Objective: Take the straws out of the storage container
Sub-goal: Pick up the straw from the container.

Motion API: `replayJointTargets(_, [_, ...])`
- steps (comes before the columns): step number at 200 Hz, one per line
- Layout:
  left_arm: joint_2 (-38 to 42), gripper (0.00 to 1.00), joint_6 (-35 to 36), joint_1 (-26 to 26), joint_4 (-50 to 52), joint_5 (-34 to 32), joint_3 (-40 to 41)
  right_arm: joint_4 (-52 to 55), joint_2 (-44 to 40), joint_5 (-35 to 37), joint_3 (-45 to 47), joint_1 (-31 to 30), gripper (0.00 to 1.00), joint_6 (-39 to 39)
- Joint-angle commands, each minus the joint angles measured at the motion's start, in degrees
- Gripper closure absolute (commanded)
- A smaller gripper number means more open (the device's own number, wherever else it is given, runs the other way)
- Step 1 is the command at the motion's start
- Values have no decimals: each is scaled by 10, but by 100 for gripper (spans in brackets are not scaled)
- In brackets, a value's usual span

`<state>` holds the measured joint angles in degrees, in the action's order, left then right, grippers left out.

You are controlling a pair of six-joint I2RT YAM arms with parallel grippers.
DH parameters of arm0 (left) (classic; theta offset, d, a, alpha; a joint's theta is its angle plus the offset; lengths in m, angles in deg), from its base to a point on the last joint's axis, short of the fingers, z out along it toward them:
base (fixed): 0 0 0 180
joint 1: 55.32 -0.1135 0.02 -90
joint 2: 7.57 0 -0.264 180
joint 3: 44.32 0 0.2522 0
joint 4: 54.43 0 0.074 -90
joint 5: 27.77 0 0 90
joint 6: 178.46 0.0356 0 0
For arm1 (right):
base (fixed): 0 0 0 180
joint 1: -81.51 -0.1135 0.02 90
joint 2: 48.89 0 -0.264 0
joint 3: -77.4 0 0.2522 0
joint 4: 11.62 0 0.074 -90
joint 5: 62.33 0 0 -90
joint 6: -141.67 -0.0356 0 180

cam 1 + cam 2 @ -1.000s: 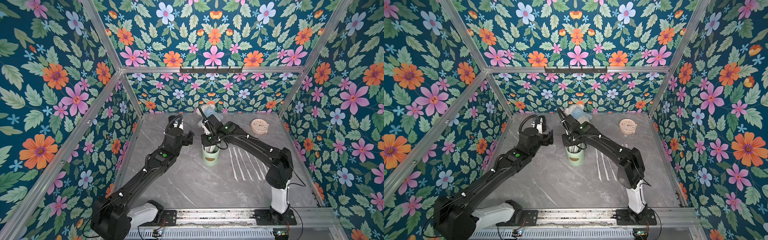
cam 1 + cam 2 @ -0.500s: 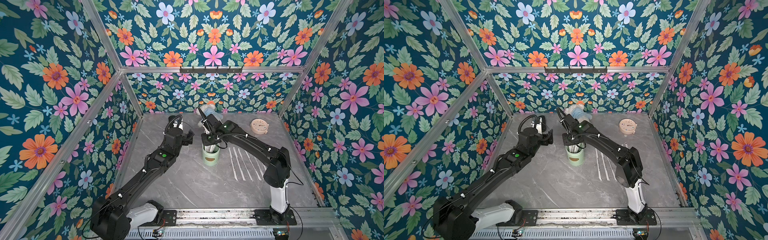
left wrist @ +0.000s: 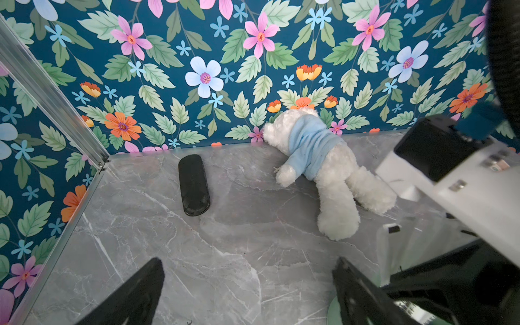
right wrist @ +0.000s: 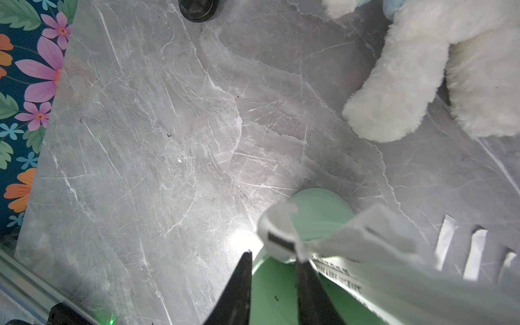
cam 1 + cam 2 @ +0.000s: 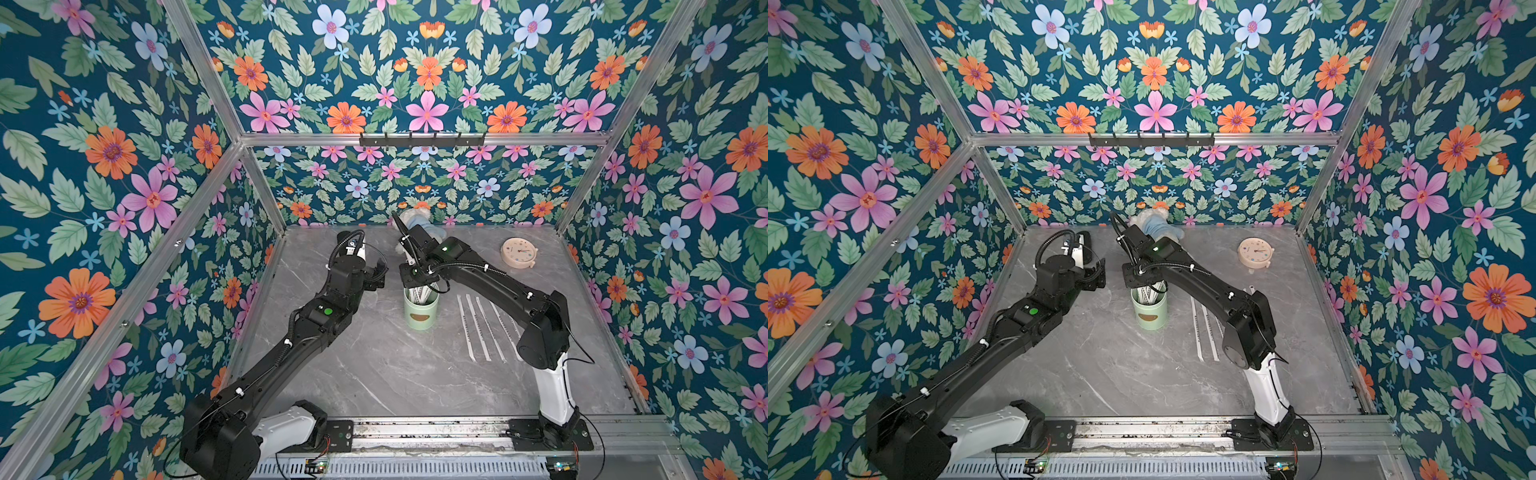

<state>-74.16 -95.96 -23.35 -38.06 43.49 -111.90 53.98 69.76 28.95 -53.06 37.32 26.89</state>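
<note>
The storage container (image 5: pixel 420 311) (image 5: pixel 1149 309), a mint-green cup, stands upright mid-table in both top views with several straws (image 5: pixel 419 294) (image 5: pixel 1148 292) leaning inside. My right gripper (image 5: pixel 417 284) (image 5: pixel 1144 286) points down into its mouth. In the right wrist view its jaws (image 4: pixel 274 257) stand slightly apart astride the cup's near rim (image 4: pixel 257 263); only green wall shows between them. The straws (image 4: pixel 363 253) lean beside one finger, and one tip sits just beyond the fingertips. My left gripper (image 5: pixel 380 274) (image 3: pixel 249 267) hovers wide open and empty, left of the cup. Several more straws (image 5: pixel 482 328) (image 5: pixel 1204 328) lie flat right of the cup.
A white plush bear in a blue sweater (image 5: pixel 415 220) (image 3: pixel 315 157) lies against the back wall behind the cup. A black oblong case (image 3: pixel 194 188) lies near the back left corner. A round pinkish clock (image 5: pixel 518 252) sits at the back right. Flowered walls enclose three sides.
The right arm's elbow has drifted slightly to the left while its gripper stays over the cup. The left arm has not moved.
</note>
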Motion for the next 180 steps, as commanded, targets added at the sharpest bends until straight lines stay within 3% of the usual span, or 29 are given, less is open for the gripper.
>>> replayJointTargets(1, [1,4,5,0,-9,-7,1,12,4,7,-3,0,71,5])
replayJointTargets(180, [-6,4,7,0,-10,-4,2,-7,-24,3,38,-1,89,8])
